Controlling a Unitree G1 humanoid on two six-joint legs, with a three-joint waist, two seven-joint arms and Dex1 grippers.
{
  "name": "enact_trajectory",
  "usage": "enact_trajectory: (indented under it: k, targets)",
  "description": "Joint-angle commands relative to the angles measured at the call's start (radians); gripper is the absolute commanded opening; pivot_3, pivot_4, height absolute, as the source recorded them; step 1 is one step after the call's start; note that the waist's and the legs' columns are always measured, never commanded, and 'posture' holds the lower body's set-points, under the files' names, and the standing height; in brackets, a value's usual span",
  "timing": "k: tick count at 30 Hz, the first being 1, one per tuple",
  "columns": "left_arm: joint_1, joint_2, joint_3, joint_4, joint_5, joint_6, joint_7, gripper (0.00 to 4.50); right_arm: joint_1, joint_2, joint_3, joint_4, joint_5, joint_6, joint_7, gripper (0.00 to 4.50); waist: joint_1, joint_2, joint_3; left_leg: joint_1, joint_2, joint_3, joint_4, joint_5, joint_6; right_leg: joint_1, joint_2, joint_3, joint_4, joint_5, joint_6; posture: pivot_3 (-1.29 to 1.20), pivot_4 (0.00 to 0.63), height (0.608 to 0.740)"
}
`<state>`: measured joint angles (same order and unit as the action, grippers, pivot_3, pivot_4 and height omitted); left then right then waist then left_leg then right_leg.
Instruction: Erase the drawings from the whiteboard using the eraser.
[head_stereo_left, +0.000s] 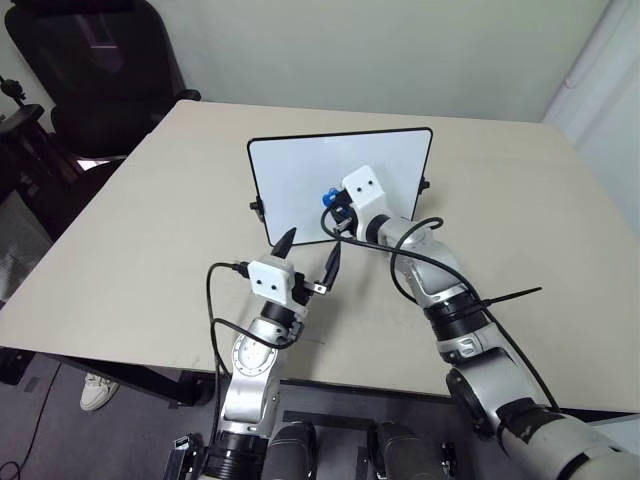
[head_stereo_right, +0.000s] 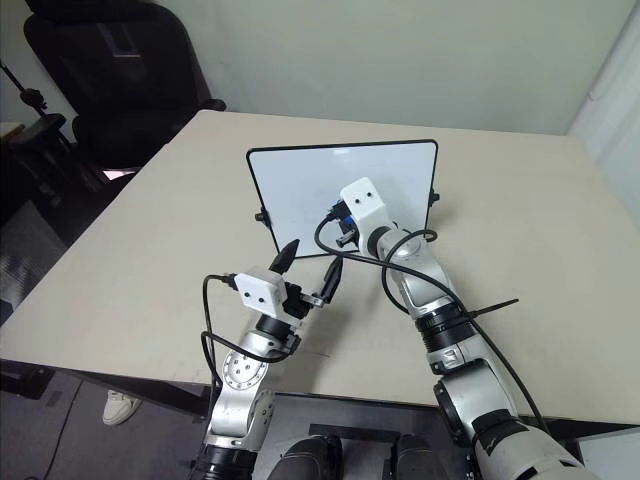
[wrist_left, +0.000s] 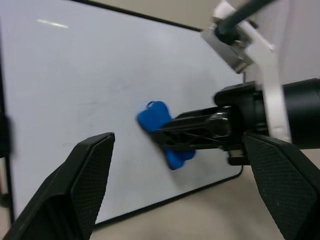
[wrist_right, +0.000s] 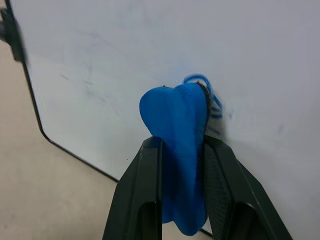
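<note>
The whiteboard (head_stereo_left: 290, 180) stands tilted on the beige table, facing me. My right gripper (wrist_right: 181, 145) is shut on the bright blue eraser (wrist_right: 177, 125) and presses it against the board's lower middle. A small blue scribble, the drawings (wrist_right: 214, 100), peeks out just beside the eraser's tip; the rest is hidden behind the eraser. In the head views the eraser (head_stereo_left: 327, 196) shows just left of the right wrist's white camera block. My left gripper (head_stereo_left: 312, 245) hangs open in front of the board's lower edge, a little short of it, with nothing between its fingers (wrist_left: 90, 170).
The table (head_stereo_left: 150, 230) spreads wide on both sides of the board. A black office chair (head_stereo_left: 100, 70) stands past the far left corner. Black cables loop around both wrists.
</note>
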<state>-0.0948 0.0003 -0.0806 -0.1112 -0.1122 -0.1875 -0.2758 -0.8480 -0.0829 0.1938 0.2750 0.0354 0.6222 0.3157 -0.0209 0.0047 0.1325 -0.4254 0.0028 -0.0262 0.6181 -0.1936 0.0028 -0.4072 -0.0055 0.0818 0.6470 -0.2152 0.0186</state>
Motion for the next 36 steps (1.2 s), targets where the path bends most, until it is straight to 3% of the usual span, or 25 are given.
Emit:
enact_trajectory:
  k: [1, 16, 25, 36]
  targets:
    - [0.002, 0.006, -0.007, -0.068, -0.01, 0.013, 0.005, 4.5, -0.011, -0.012, -0.033, -0.002, -0.017, 0.012, -0.035, 1.06, 0.001, 0.0, 0.0, 0.0, 0.0, 0.0, 0.0, 0.001, 0.0, 0.0, 0.0, 0.0, 0.0, 0.0, 0.0, 0.0, 0.15, 0.74]
    - [-0.008, 0.026, 0.005, -0.048, -0.03, 0.03, 0.006, 4.5, -0.009, -0.027, -0.027, -0.026, -0.002, 0.045, -0.005, 1.06, 0.007, 0.0, 0.0, -0.005, 0.0, 0.0, 0.01, 0.002, 0.001, -0.002, 0.0, 0.0, 0.0, 0.003, 0.004, 0.0, 0.15, 0.74]
    - [-0.02, 0.035, 0.014, -0.047, -0.035, 0.061, 0.007, 4.5, -0.093, -0.004, -0.086, 0.007, 0.016, 0.009, -0.041, 1.06, 0.007, 0.0, 0.0, -0.012, 0.0, 0.0, 0.01, 0.007, 0.009, -0.009, 0.0, 0.0, 0.0, 0.006, 0.005, 0.0, 0.15, 0.74]
    - [-0.068, 0.063, 0.075, 0.114, -0.073, -0.025, -0.04, 4.5, -0.169, 0.003, -0.117, -0.009, 0.033, 0.01, -0.036, 1.06, 0.006, -0.001, 0.0, -0.013, 0.0, 0.0, 0.011, 0.007, 0.002, -0.017, 0.0, 0.0, 0.0, 0.019, 0.005, 0.0, 0.15, 0.74]
